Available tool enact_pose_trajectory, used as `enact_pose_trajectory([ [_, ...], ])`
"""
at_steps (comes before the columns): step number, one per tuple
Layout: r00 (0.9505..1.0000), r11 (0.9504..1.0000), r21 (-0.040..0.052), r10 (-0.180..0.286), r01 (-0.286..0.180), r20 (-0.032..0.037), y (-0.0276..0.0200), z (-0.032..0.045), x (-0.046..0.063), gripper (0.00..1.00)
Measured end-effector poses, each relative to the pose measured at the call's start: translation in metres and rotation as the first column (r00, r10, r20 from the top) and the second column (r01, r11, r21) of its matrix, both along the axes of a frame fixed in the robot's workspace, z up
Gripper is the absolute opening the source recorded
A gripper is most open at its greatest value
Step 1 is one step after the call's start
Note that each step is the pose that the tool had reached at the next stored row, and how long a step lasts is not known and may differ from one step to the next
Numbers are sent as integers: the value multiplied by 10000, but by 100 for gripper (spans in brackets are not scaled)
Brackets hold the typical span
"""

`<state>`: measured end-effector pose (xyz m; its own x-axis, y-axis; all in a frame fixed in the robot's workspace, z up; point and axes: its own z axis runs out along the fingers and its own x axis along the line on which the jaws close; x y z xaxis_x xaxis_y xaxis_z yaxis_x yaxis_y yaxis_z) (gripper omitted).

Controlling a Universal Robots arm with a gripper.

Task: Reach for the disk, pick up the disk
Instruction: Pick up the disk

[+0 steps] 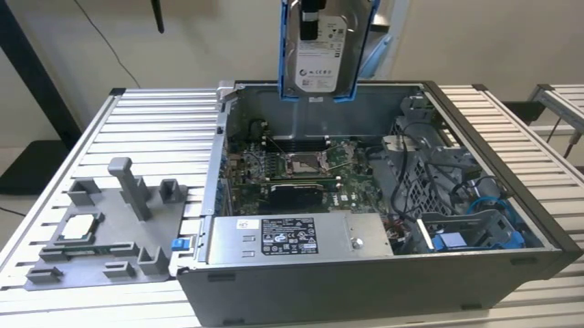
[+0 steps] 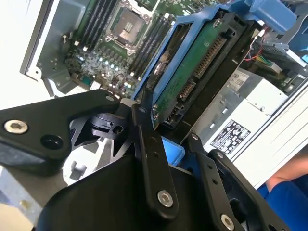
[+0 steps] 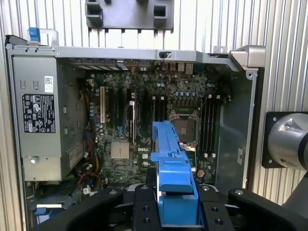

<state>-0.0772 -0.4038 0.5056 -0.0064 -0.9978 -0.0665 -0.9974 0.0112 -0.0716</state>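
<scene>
- The flat silver-grey metal disk in its blue plastic bracket hangs upright between the black gripper fingers, above the open grey metal computer case.
- Below the fingers lies the green motherboard (inside the case).
- The long grey power-supply box sits along the case's near wall in the exterior view.
- The grey plastic fixture tray lies outside the case, on the ribbed metal table, at the exterior view's left.

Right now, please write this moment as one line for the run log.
gripper: shut on disk | disk: lifted, upright, above open computer case | blue bracket: around disk | step: pick up done

Disk in blue bracket, upright above open PC case, probably w/ jaws gripping its top.
</scene>
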Motion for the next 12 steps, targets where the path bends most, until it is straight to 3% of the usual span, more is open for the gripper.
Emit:
enact_pose_trajectory([
  [12,10000,10000,-92,0,0,0,-260,-9,28,0],
])
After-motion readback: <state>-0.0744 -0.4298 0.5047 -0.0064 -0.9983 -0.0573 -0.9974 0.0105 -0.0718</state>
